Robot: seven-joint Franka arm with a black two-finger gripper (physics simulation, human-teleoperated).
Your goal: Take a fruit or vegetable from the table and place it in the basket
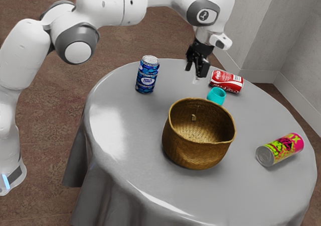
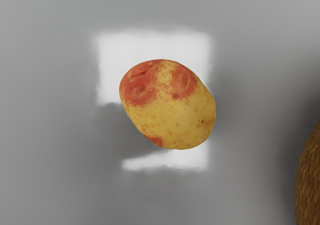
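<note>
My gripper (image 1: 195,71) hangs over the far part of the table, beyond the basket, with its black fingers apart and open. A yellow potato with red patches (image 2: 172,107) lies on the grey tabletop below my hand, in the middle of the wrist view. The woven brown basket (image 1: 193,153) stands upright on the table, its inside partly visible. Part of its outer wall (image 2: 310,185) shows at the wrist view's edge, apart from the potato.
A blue can (image 1: 147,76) stands toward the exterior view's left. Behind the basket are a turquoise cup (image 1: 216,96) and a red can on its side (image 1: 226,81). A colourful can (image 1: 281,149) lies toward the exterior view's right.
</note>
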